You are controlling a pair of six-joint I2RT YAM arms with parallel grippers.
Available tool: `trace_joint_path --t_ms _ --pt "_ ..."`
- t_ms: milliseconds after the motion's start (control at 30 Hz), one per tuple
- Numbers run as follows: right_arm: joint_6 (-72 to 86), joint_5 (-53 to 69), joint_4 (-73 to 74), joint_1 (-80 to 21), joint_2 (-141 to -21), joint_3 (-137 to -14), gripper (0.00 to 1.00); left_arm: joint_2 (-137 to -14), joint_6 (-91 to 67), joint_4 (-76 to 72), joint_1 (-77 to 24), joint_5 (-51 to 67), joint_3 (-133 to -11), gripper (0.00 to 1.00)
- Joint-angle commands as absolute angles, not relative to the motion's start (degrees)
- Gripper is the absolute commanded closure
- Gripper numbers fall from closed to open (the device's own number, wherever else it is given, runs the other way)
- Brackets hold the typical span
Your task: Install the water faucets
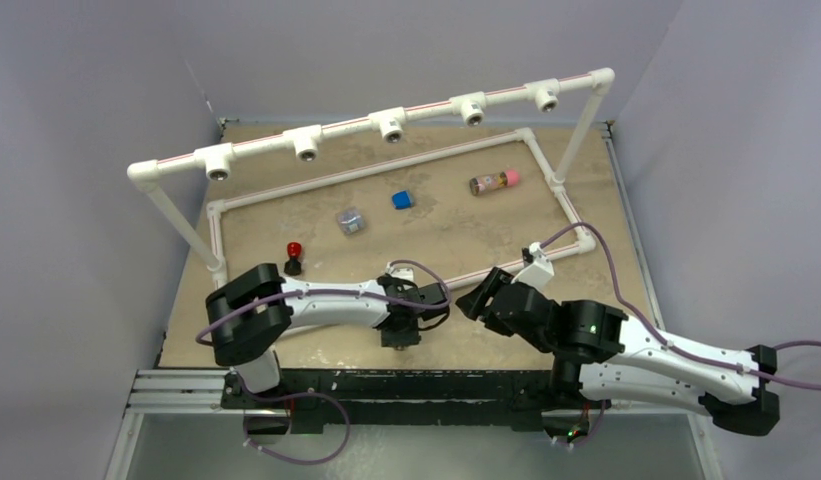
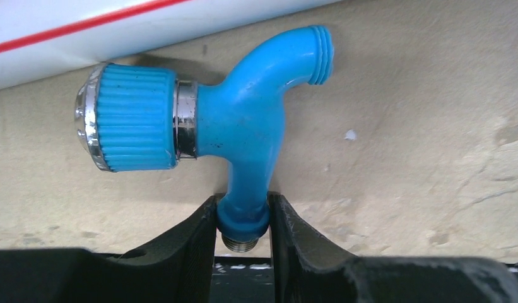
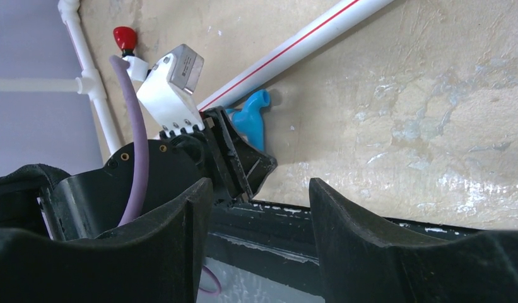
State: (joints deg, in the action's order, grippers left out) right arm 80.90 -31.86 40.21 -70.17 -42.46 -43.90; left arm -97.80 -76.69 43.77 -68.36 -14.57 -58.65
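looking at the sandy table (image 1: pixel 456 235), most of it is taken up by the white pipe frame (image 1: pixel 386 125), which has five tee fittings along its raised rail. left gripper (image 2: pixel 243 214) is low near the front edge, jaws pinched onto the threaded end of the light-blue water faucet (image 2: pixel 243 120). the faucet lies flat on the table right beside the frame's near pipe. right gripper (image 3: pixel 259 189) sits close by, spread apart, nothing in it. small blue cube (image 1: pixel 402 199) lies further back.

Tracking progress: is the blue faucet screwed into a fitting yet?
Not installed: the faucet lies on the table, threaded end bare between the left gripper's fingers.
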Motion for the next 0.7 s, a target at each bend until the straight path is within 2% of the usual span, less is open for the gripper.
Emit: trace_joint_path --t_ms 0,333,567,667 --pt "80.05 -31.66 40.18 -70.04 -41.21 -43.11 0.40 -92.56 -72.82 45.41 -68.29 -19.38 -56.85 1.00" --pt "71.64 -26.13 30.61 -70.05 -40.92 -38.93 0.39 -80.27 -54.96 47.19 -68.29 -16.38 -58.73 1.00" --pt "62.43 -16.80 18.96 -68.98 -47.47 -39.06 0.39 -70.55 -43.33 48.65 -68.29 -11.44 -59.96 1.00" --pt "58.81 -9.75 13.26 -64.15 -49.94 -39.49 0.38 -66.65 -38.03 49.00 -68.28 -9.51 -61.51 1.00"
